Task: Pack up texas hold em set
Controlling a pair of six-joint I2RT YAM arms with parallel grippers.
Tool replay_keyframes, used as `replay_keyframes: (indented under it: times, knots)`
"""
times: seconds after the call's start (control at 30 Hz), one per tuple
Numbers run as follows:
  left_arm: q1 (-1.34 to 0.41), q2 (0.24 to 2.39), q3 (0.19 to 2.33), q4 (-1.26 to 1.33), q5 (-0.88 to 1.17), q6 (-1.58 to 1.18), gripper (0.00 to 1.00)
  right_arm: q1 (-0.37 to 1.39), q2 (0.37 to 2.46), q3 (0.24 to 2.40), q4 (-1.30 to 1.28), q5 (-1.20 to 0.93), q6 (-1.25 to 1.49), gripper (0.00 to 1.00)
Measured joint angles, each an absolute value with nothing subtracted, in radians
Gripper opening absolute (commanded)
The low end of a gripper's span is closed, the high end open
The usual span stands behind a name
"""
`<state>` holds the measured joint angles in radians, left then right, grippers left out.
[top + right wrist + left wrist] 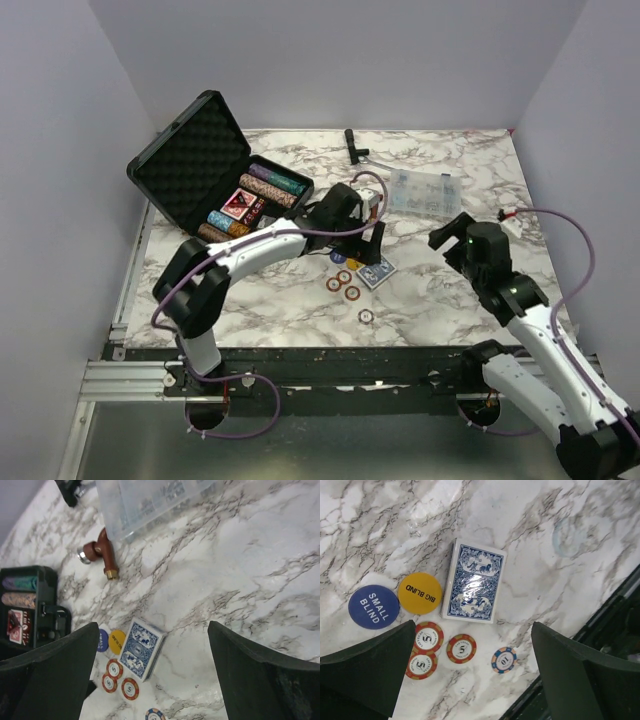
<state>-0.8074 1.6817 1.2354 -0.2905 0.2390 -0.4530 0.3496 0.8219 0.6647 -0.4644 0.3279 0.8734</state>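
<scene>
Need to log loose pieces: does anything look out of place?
The blue card deck, SMALL BLIND button, BIG BLIND button and four poker chips lie loose on the marble table, outside the open briefcase.

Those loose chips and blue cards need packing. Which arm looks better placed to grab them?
Left. The left hand hovers open directly over the blue card deck and loose chips, near the case. The right hand sits off to the side, farther from them.

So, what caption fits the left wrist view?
Open left gripper hovering above a blue card deck, two blind buttons and four chips.
</scene>
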Motion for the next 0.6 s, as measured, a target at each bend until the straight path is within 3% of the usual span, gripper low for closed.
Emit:
replay_keyframes:
  times: [0.27, 0.6]
  knots:
    - [-0.881, 1.930, 1.451, -0.463, 0.195, -0.296, 0.99, 0.350, 0.511, 0.665, -0.530, 0.439, 0.852, 0.92]
    - [-0.953, 2.096, 1.642, -0.600, 0.092, -0.219, 0.99, 0.350, 0.484, 0.663, -0.549, 0.451, 0.836, 0.92]
